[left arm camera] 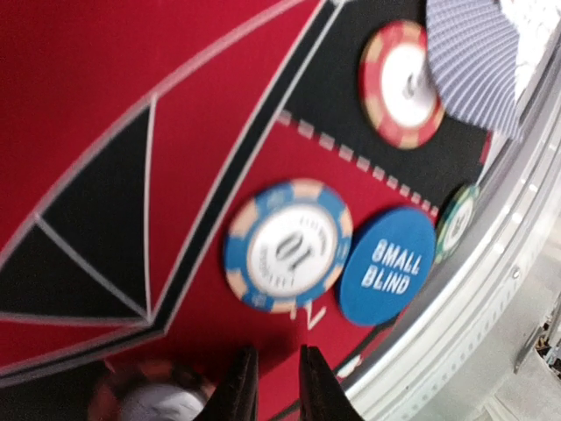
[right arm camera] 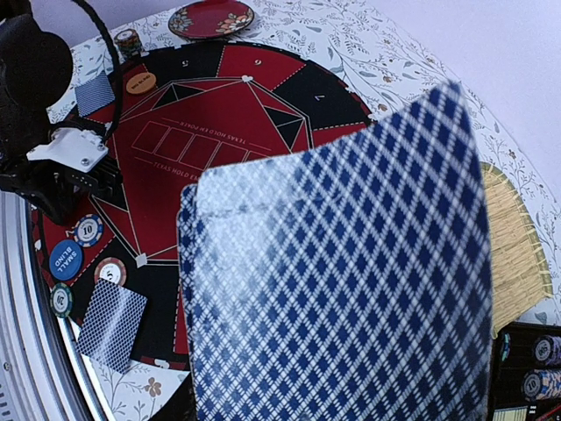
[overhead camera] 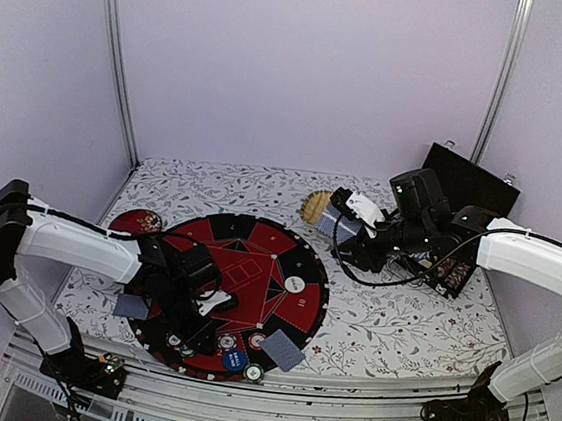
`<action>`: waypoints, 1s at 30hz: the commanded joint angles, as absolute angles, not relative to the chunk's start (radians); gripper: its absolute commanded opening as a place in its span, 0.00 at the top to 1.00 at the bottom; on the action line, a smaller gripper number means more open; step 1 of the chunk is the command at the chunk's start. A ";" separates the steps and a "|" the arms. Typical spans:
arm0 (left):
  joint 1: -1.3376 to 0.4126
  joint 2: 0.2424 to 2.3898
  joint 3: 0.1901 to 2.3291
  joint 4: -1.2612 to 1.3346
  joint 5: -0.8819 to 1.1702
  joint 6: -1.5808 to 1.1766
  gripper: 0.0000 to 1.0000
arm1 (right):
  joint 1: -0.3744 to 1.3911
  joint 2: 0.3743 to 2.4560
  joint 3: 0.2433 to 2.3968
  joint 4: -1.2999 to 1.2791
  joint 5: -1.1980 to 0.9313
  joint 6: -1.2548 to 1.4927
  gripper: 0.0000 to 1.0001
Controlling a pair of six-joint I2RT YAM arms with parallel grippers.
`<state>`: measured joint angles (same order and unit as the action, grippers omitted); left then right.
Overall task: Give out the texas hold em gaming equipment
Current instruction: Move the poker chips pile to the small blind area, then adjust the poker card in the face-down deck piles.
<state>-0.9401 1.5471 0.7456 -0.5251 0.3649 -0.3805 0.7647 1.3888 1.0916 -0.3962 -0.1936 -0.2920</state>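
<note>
My left gripper (left arm camera: 270,386) hovers low over the round red and black poker mat (overhead camera: 256,258), its jaws nearly together with nothing between them. Just ahead of it lie a blue 10 chip (left arm camera: 287,246) and the blue SMALL BLIND button (left arm camera: 387,265). A red chip (left arm camera: 401,83), a green chip (left arm camera: 456,219) and a card (left arm camera: 473,61) lie further on. My right gripper (overhead camera: 349,218) is shut on blue-backed playing cards (right arm camera: 342,281), held above the table to the right of the mat; its fingers are hidden behind them.
An oval straw tray (overhead camera: 314,206) lies beside the right gripper. A small red dish (overhead camera: 137,222) sits at the mat's left. An open black case (overhead camera: 470,185) with chips (right arm camera: 539,368) stands at the right. Single cards (overhead camera: 283,350) (overhead camera: 131,305) lie at the mat's near edge.
</note>
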 commanded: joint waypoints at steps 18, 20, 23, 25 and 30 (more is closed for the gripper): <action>-0.845 1.270 0.992 -0.514 0.156 -0.430 0.66 | 0.783 1.406 1.126 -0.351 -0.283 -0.276 0.56; -0.823 1.225 0.977 -0.474 0.166 -0.442 0.58 | 0.802 1.412 1.126 -0.337 -0.285 -0.275 0.56; -0.821 1.165 0.962 -0.378 0.185 -0.446 0.46 | 0.834 1.430 1.137 -0.316 -0.288 -0.280 0.56; -0.819 1.133 0.940 -0.291 0.213 -0.450 0.33 | 0.857 1.448 1.148 -0.310 -0.290 -0.287 0.56; -0.819 1.122 0.879 -0.058 0.283 -0.485 0.07 | 0.905 1.501 1.182 -0.288 -0.319 -0.290 0.56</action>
